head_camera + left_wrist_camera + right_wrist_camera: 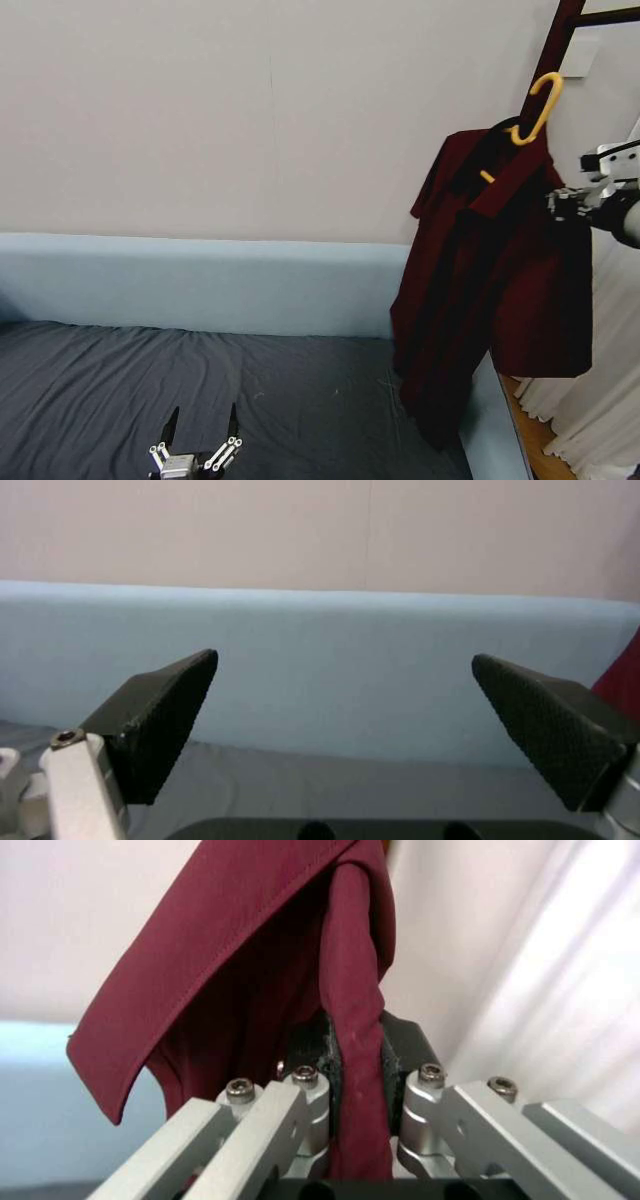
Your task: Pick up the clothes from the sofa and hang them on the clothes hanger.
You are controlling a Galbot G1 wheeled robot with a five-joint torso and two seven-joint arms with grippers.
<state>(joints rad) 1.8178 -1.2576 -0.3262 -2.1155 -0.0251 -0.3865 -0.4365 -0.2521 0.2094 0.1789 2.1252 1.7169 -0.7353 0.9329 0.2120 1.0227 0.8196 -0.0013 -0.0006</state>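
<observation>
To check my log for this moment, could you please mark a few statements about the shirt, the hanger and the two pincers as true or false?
1. The dark red shirt hangs on a yellow hanger. True.
2. The right pincer is open and clear of the shirt. False: it is shut on a fold of the shirt's fabric.
3. The left pincer is open, low over the dark sofa seat. True.
4. The shirt lies spread flat on the sofa seat. False: it hangs upright from the hanger at the sofa's right end.
</observation>
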